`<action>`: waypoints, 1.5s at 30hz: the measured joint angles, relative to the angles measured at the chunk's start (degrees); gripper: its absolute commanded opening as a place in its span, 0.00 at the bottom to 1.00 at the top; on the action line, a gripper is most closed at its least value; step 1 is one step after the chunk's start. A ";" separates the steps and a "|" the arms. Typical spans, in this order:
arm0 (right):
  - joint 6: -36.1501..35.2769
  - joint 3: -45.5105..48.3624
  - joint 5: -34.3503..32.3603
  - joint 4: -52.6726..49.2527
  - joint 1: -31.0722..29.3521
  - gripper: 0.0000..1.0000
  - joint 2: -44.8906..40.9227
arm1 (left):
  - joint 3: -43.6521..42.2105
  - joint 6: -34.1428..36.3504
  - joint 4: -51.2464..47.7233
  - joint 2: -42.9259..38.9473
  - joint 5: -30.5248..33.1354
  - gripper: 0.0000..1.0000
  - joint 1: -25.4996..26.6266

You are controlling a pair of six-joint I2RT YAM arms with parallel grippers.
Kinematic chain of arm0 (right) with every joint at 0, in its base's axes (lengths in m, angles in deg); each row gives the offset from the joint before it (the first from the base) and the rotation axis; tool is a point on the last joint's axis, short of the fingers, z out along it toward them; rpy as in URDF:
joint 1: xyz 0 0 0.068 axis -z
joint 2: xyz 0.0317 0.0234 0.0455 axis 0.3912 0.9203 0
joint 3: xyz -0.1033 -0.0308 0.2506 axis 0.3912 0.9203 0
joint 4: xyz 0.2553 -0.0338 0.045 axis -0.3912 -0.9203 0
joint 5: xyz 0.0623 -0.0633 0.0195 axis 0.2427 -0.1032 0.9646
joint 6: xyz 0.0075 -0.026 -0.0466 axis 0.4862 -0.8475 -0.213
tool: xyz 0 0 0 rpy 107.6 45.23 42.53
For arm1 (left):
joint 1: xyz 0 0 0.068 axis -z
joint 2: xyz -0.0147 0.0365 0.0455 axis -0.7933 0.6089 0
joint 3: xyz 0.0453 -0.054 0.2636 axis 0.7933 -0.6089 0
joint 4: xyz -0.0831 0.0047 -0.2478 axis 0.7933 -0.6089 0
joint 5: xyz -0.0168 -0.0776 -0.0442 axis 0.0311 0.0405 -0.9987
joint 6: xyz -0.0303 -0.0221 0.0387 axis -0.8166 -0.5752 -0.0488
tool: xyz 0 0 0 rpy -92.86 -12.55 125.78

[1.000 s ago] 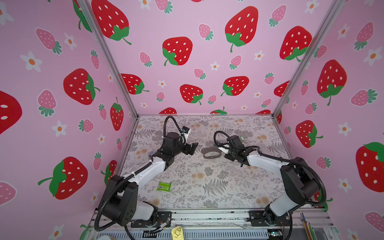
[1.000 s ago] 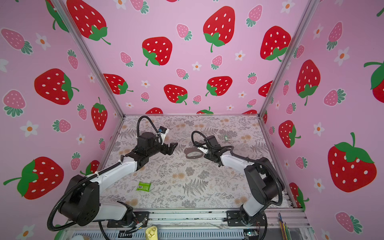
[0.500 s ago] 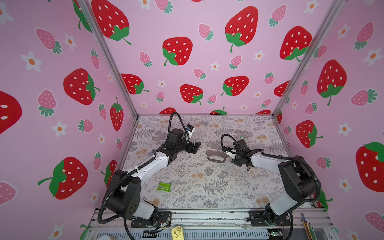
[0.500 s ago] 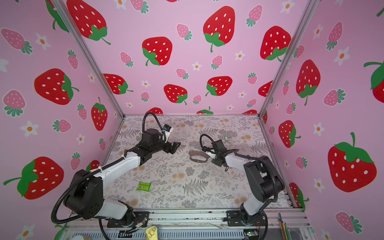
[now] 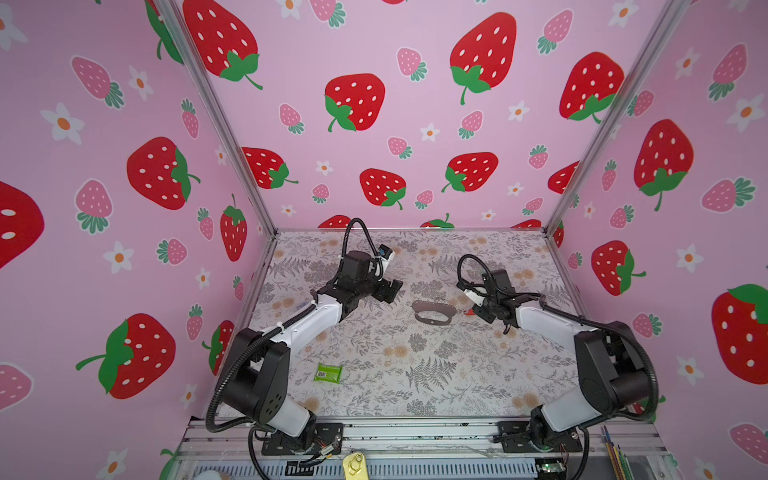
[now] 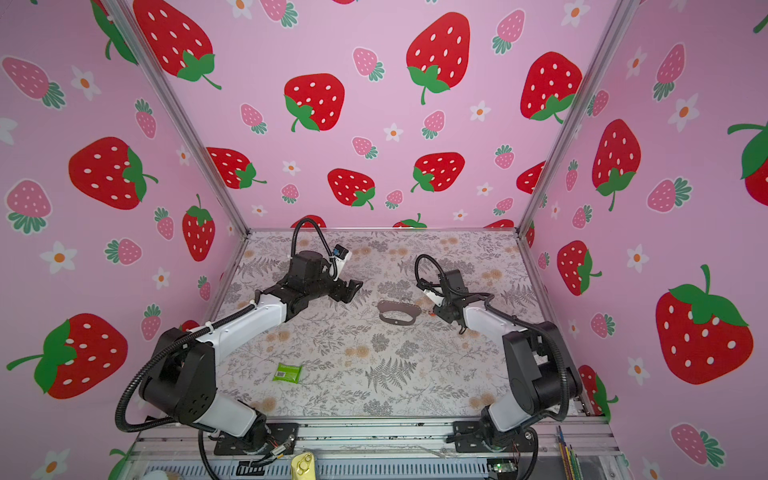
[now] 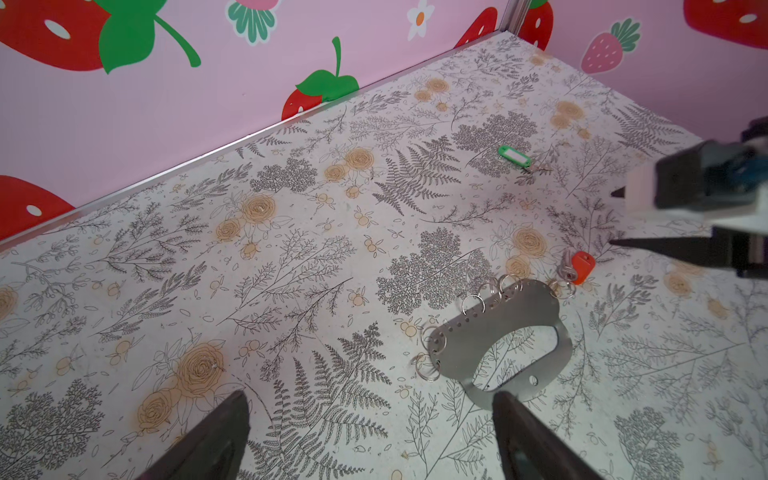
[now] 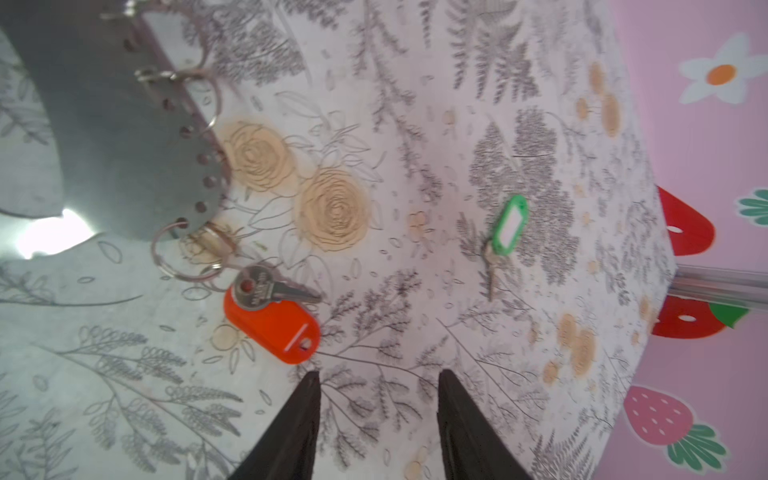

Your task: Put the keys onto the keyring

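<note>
Keyring (image 5: 432, 308) now free of right fingers (image 8: 291, 432), flat on table (image 5: 374, 395)

The right pincer (image 8: 378, 372) has opened, leaving the keyring (image 7: 498, 309) flat on the table (image 5: 374, 345).

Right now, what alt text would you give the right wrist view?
A red key lies on the floral table by the end ring of the grey keyring, just ahead of the open, empty right hand. A green key lies apart, toward the strawberry wall.
</note>
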 measured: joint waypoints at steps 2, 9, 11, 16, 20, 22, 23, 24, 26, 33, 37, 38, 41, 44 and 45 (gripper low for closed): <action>0.90 -2.34 1.42 0.00 0.55 0.50 -0.79 | 0.42 0.20 -0.48 0.83 -0.59 0.78 -0.02; 5.31 -7.93 14.45 4.24 0.81 0.44 0.55 | 2.03 -4.44 -3.67 2.78 -2.89 0.64 0.07; 6.71 -8.35 19.10 5.84 0.59 0.41 2.67 | 2.03 -7.32 -4.59 2.93 -2.99 0.64 0.24; 9.55 -8.26 24.52 8.24 -2.19 0.36 7.85 | 2.03 -14.82 -5.90 4.09 -3.34 0.61 0.79; 13.11 -8.70 25.83 9.77 -7.58 0.30 11.61 | 2.08 -20.31 -5.77 6.43 -5.46 0.57 0.35; 15.41 -9.92 25.88 10.51 -10.38 0.29 14.16 | 2.08 -22.29 -5.51 8.26 -7.50 0.55 -0.35; 16.09 -10.45 25.55 10.91 -11.61 0.29 15.17 | 2.08 -23.26 -5.49 9.01 -8.33 0.54 -0.74; 16.57 -10.91 25.16 11.37 -13.27 0.29 16.28 | 2.05 -24.24 -5.44 9.70 -9.33 0.53 -1.36; 16.85 -11.02 24.44 12.33 -15.54 0.27 17.38 | 1.60 -25.81 -4.90 10.12 -10.84 0.53 -2.51; 16.57 -11.15 20.11 16.37 -21.35 0.25 21.20 | -1.29 -27.08 -4.11 7.08 -12.96 0.53 -7.67; 15.65 -11.26 17.07 16.98 -21.68 0.27 22.69 | -1.38 -26.08 -3.67 6.16 -12.98 0.54 -8.48; 15.47 -11.26 15.89 17.27 -21.79 0.27 22.97 | -1.38 -25.81 -3.67 6.25 -12.98 0.54 -8.59; 15.08 -11.37 13.22 17.66 -21.81 0.27 23.58 | -1.38 -25.14 -3.69 6.27 -12.96 0.54 -8.98; 14.23 -11.63 11.65 18.10 -21.92 0.29 24.11 | -1.36 -24.46 -3.76 6.27 -12.96 0.55 -9.20; 14.08 -11.76 11.26 18.21 -21.97 0.29 24.35 | -1.31 -24.15 -3.76 6.27 -12.98 0.56 -9.29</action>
